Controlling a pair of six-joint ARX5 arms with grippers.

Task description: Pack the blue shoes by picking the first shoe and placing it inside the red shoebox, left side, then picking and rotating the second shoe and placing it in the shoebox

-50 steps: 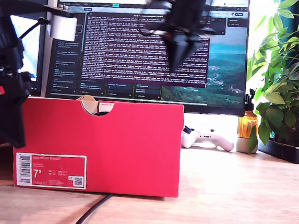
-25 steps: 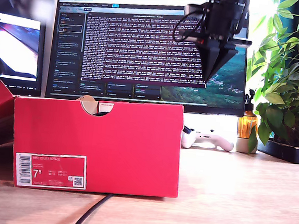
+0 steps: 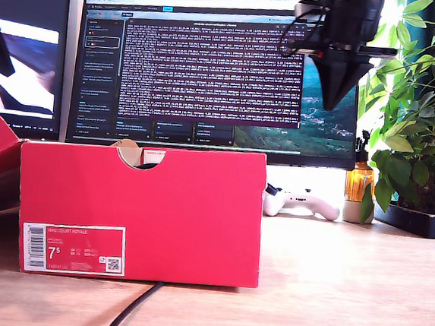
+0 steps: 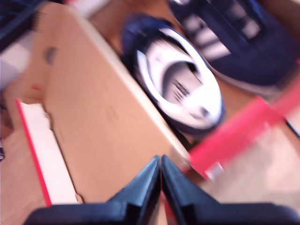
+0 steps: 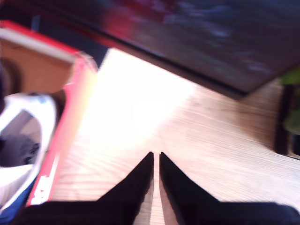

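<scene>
Red cardboard forms the shoebox (image 3: pixel 141 210), which stands on the wooden table (image 3: pixel 344 288) at the exterior view's left. Its near wall carries a white barcode label (image 3: pixel 73 248) reading "7.5"; the smaller print is too fine to read. A semicircular notch cuts the top edge.

From the exterior view the box contents are hidden. The first wrist view, heavily blurred, shows the blue shoes (image 4: pixel 187 79) inside the box: one with its white lining facing up, one showing white side stripes. No lettering is legible.

My first gripper (image 4: pixel 161 164) hangs above the opened brown lid (image 4: pixel 93 108), jaws closed to a thin slit, holding nothing.

My second gripper (image 5: pixel 156 161) hangs over bare table beside the box, jaws nearly together, empty. In the exterior view it appears before the monitor (image 3: pixel 218 71), upper right; the screen text is unreadable.
</scene>
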